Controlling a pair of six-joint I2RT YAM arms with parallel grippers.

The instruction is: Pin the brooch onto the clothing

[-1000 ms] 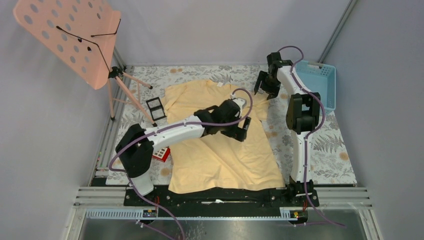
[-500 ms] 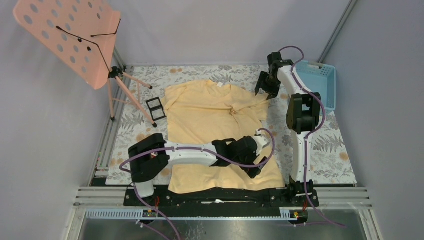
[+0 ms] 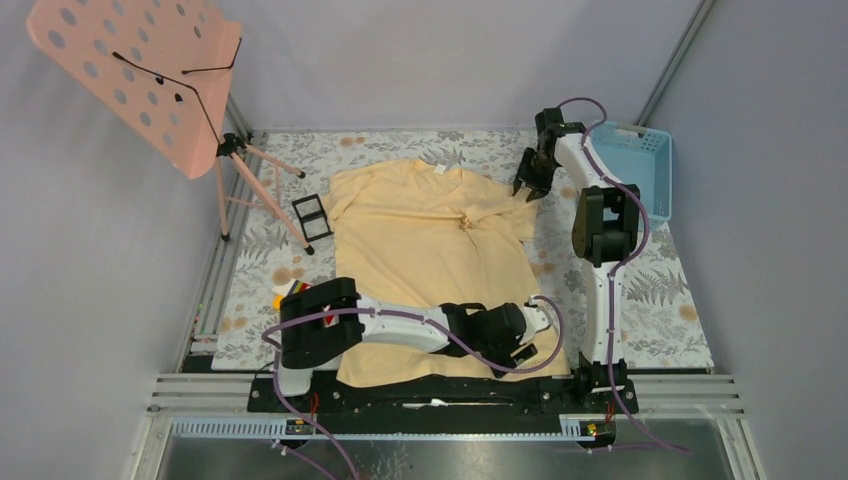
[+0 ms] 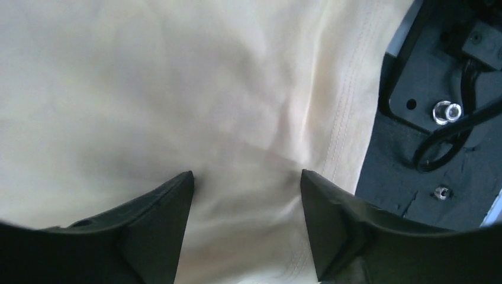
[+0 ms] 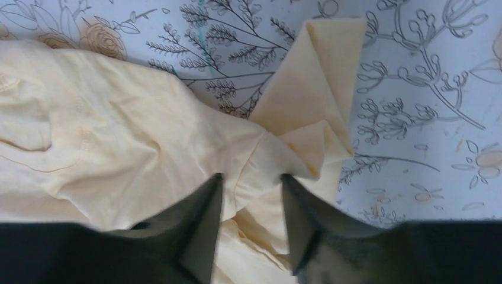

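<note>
Brooch (image 3: 464, 221) sits tiny on rumpled cream clothing (image 3: 410, 245).

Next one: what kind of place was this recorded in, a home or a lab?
Probably a lab recording cell, not a home: plain grey walls and aluminium frame rails enclose a table, with the left arm and right arm bolted at its near edge.

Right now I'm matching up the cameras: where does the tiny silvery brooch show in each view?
Top external: tiny silvery brooch on the chest of the pale yellow cotton T-shirt, right of centre.
Left wrist: not in it.
Right wrist: not in it.
Shared landmark: the T-shirt, in all three.
</note>
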